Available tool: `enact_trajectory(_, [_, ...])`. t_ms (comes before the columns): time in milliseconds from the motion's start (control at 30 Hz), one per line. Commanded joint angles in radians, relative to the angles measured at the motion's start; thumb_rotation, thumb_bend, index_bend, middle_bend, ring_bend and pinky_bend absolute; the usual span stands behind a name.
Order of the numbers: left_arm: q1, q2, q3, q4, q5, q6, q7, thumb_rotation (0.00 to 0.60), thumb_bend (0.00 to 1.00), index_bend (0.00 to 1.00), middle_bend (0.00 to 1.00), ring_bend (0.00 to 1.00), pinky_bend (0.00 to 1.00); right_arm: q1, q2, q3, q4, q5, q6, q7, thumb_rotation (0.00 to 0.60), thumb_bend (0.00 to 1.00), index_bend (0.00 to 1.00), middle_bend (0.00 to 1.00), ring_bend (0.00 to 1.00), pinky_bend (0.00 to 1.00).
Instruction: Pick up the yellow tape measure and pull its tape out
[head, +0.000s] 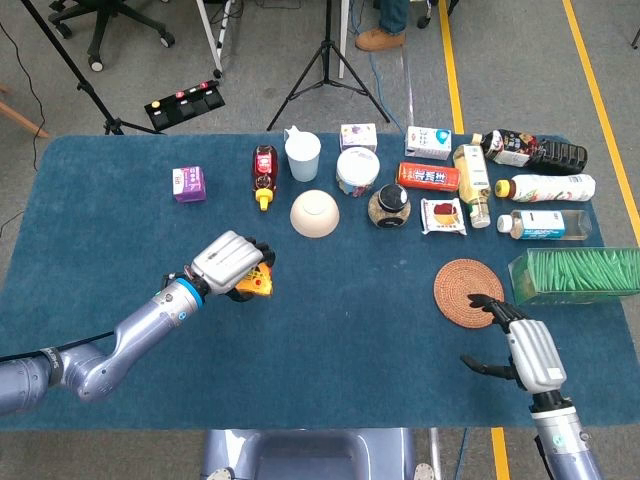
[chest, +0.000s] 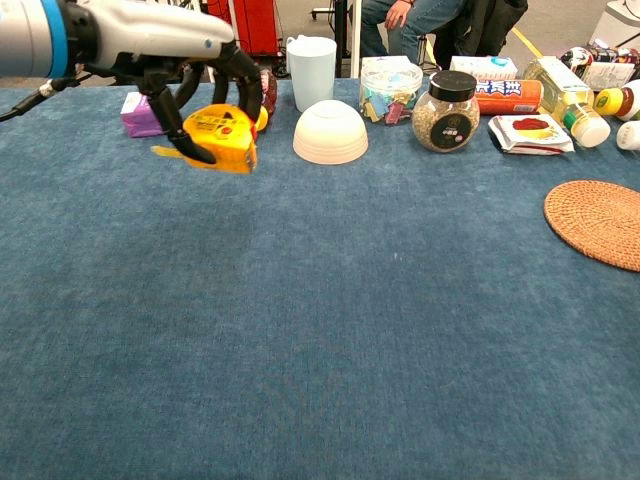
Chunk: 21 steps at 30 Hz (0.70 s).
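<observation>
My left hand (head: 229, 264) (chest: 190, 70) grips the yellow tape measure (head: 254, 284) (chest: 226, 138) from above and holds it clear of the blue table. A short yellow tab of tape (chest: 168, 153) sticks out of its left side in the chest view. My right hand (head: 525, 347) is open with fingers spread, well above the table's near right part, just nearer than the woven coaster (head: 468, 292). The chest view does not show the right hand.
Along the far edge stand a purple box (head: 188, 183), a red sauce bottle (head: 264, 170), a white cup (head: 302, 154), an upturned bowl (head: 314, 212), jars, cartons and bottles. A clear box of green straws (head: 574, 275) sits at the right edge.
</observation>
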<state>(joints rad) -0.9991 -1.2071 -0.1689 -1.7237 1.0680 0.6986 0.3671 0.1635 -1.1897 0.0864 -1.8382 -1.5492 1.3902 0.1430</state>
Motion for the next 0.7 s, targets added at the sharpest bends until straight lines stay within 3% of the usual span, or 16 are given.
enact_trajectory(33, [-0.034,-0.001,-0.018,-0.025,-0.029,-0.018,0.004,0.600,0.39,0.62,0.43,0.44,0.55,0.033,-0.043,0.025,-0.032,0.038,-0.038,0.066,0.600,0.15,0.17,0.29,0.31,0.39])
enact_trajectory(267, [-0.134,-0.001,-0.042,-0.062,-0.158,-0.045,0.063,0.600,0.38,0.62,0.43,0.44,0.55,0.082,-0.097,0.068,-0.048,0.123,-0.099,0.115,0.600,0.15,0.11,0.23,0.26,0.36])
enact_trajectory(700, [-0.309,-0.011,-0.019,-0.118,-0.498,0.019,0.183,0.600,0.38,0.62,0.43,0.44,0.55,0.145,-0.186,0.139,-0.024,0.270,-0.144,0.056,0.600,0.15,0.00,0.11,0.13,0.25])
